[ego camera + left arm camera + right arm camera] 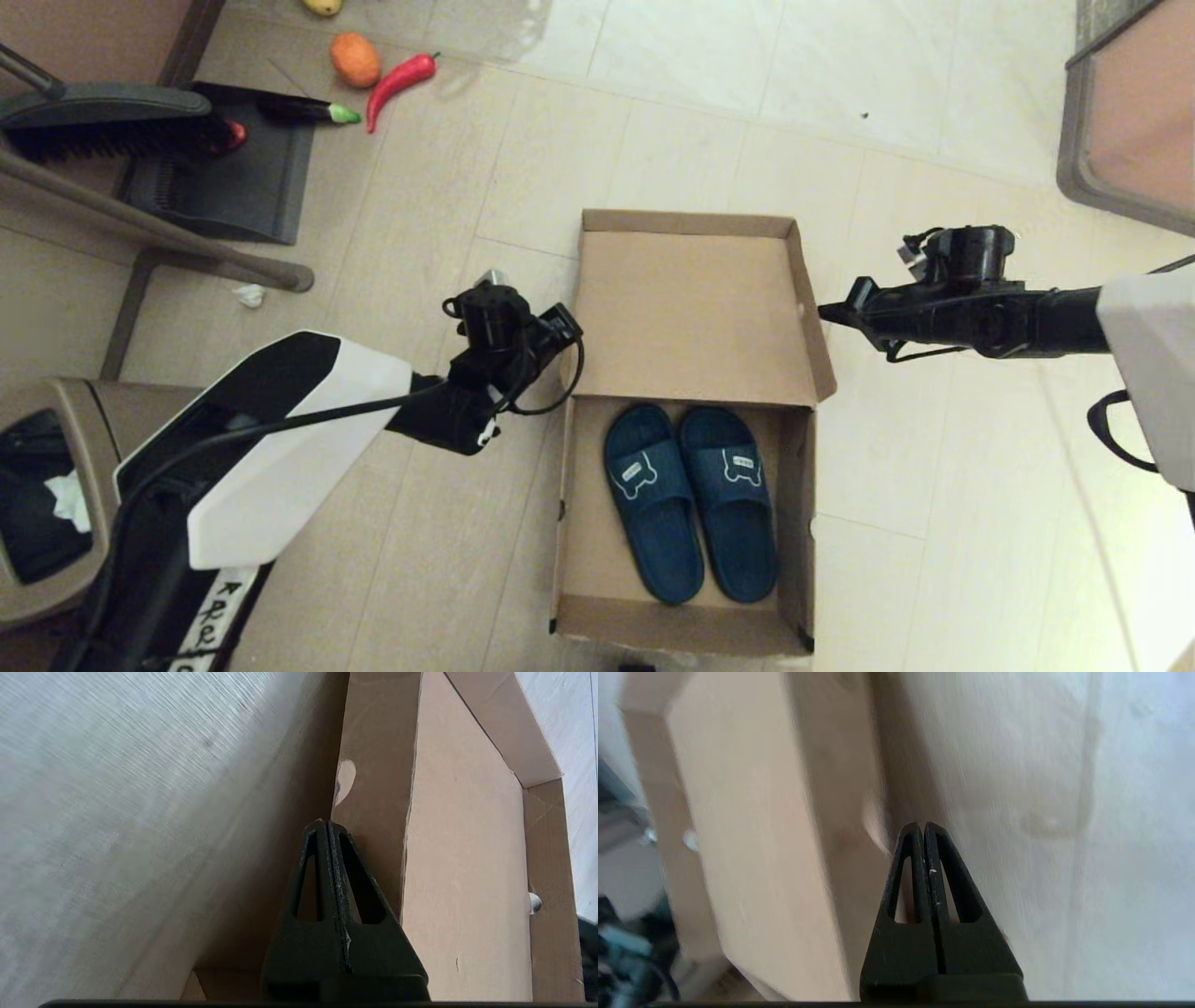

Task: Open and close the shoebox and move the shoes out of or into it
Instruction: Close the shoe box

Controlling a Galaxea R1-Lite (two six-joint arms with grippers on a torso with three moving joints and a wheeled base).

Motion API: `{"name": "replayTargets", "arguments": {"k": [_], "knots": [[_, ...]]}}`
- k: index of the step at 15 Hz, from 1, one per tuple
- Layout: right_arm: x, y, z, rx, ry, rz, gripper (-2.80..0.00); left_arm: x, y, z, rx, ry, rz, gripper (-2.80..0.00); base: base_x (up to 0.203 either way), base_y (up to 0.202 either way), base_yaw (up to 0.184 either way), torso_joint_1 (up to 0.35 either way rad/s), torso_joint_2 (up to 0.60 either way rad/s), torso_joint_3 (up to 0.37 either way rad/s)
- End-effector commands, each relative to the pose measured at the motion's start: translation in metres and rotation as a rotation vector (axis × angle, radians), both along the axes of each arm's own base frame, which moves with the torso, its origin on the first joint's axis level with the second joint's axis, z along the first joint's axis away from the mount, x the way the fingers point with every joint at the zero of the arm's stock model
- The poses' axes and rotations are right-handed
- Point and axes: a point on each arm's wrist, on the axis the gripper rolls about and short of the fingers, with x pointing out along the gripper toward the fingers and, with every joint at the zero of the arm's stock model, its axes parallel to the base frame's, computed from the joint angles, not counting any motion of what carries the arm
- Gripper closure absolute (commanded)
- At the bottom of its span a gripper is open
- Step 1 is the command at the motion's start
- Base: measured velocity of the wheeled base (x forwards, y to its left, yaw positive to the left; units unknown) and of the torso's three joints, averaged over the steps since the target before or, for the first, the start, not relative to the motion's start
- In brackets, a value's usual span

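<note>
The brown cardboard shoebox (686, 627) sits on the floor with its hinged lid (686, 308) swung up and back. Both dark teal slippers lie side by side inside, left one (651, 499) and right one (733, 495), bear outlines on the straps. My left gripper (563, 327) is shut and empty, its tips (327, 824) against the outer face of the lid's left side flap (373, 788). My right gripper (825, 314) is shut and empty too, its tips (923, 825) at the lid's right side flap (840, 812).
A brown trash bin (56, 485) stands at my near left. A dustpan (233, 177), a brush (103, 121) and a slanted pole (140, 224) lie at the far left, with toy vegetables (400, 82) and a paper scrap (249, 295). Furniture (1130, 112) fills the far right corner.
</note>
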Motion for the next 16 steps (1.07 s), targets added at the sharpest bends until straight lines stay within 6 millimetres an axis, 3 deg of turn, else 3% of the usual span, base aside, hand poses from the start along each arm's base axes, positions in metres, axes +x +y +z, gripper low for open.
{"name": "replayTargets", "arguments": {"k": [1, 6, 16], "knots": [[0.011, 0.006, -0.02, 0.014, 0.026, 0.011, 0.0, -0.003, -0.004, 0.002, -0.005, -0.001, -0.008, 0.0, 0.0, 0.0, 0.0, 0.0, 0.0, 0.0], [0.017, 0.007, -0.034, 0.052, 0.053, -0.003, 0.0, -0.005, -0.008, 0.002, -0.005, -0.001, -0.016, 0.0, 0.0, 0.0, 0.0, 0.0, 0.0, 0.0], [0.011, 0.005, 0.002, 0.383, 0.105, -0.061, 0.0, -0.012, -0.012, 0.021, -0.019, -0.029, -0.033, 0.0, 0.0, 0.0, 0.0, 0.0, 0.0, 0.0]]}}
